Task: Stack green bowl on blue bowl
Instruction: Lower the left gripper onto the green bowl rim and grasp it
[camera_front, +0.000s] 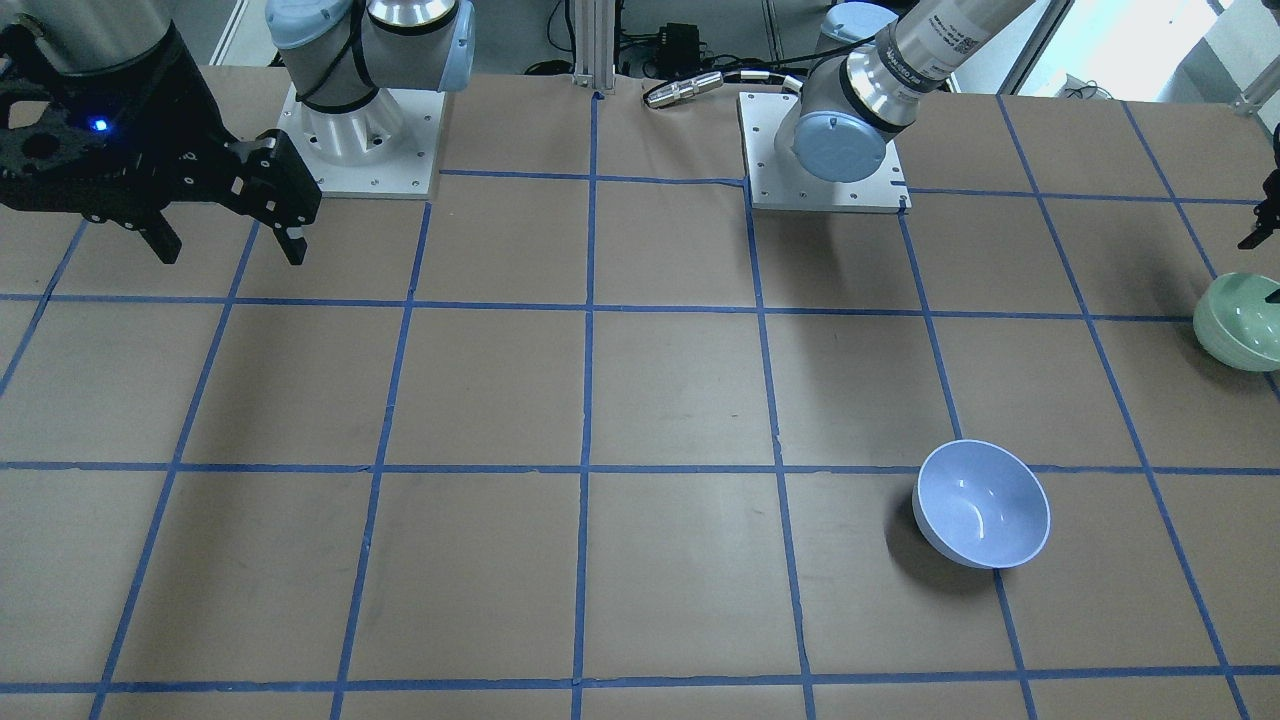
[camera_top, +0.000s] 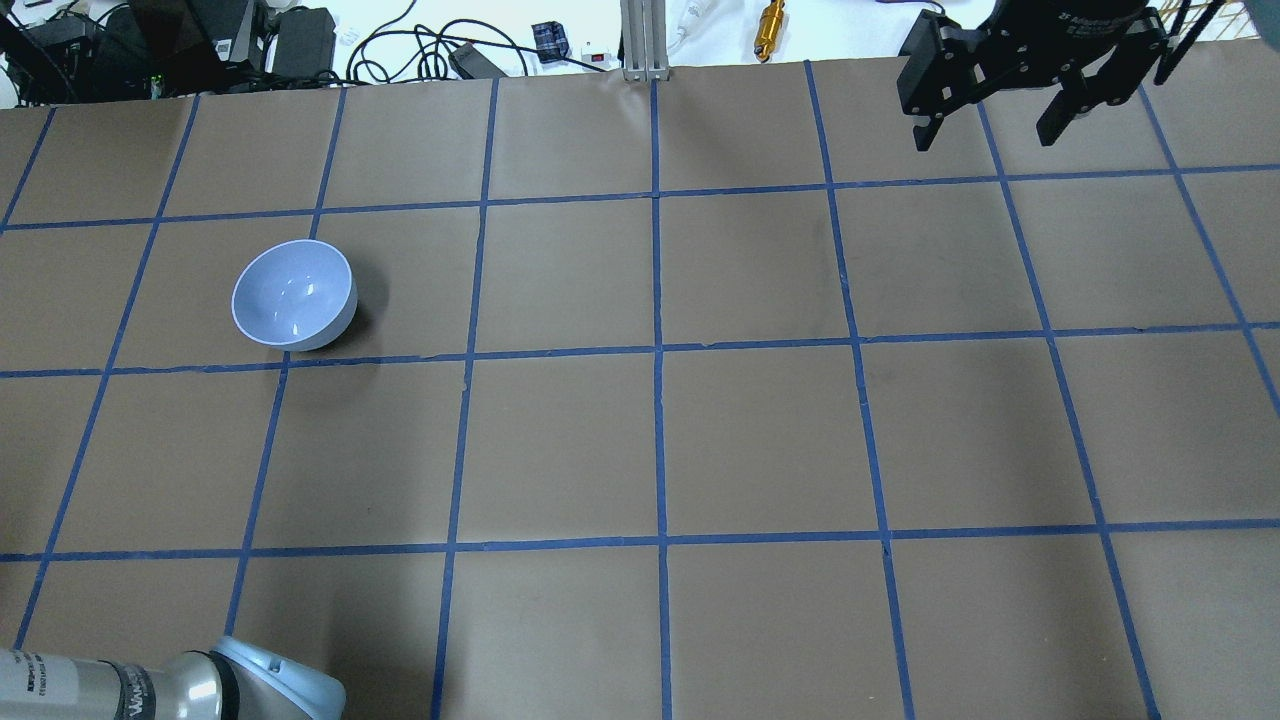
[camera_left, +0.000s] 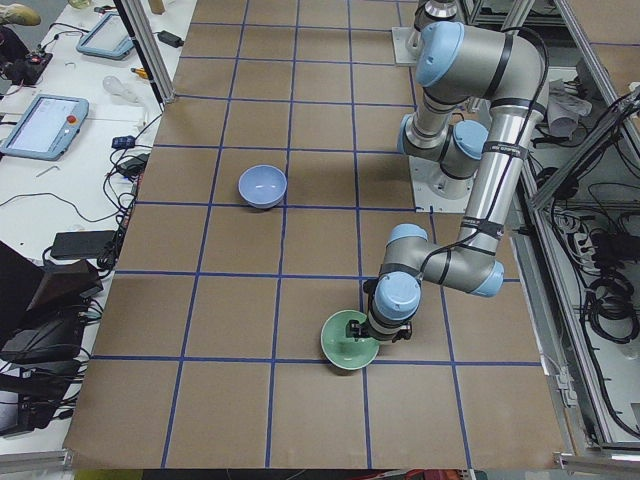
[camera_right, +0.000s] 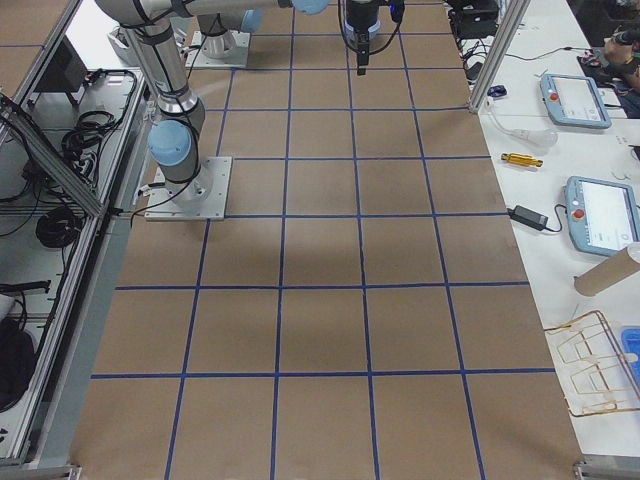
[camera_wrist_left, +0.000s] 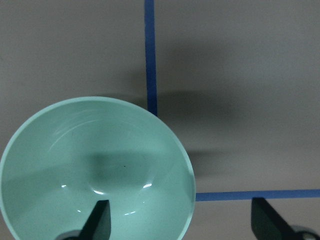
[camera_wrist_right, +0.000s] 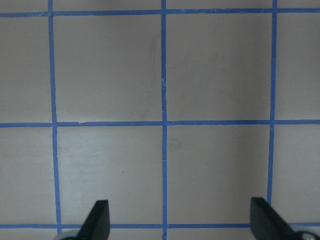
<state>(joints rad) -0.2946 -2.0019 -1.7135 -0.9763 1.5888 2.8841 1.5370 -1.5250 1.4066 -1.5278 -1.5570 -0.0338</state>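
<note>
Mint-green glossy round bowl (camera_wrist_left: 95, 160): downward-pointing left hand (camera_wrist_left: 180, 201), spread apart, is above its 3 o'clock rim; right hand (camera_wrist_right: 180, 201) hovers, apart too.

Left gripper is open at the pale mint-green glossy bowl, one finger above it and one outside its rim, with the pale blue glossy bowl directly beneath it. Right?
No. The pale blue glossy bowl is not beneath it: the exterior left view shows it standing alone, well apart. The rest holds: the left gripper is open, one finger above the pale mint-green glossy bowl, one outside its rim.
</note>
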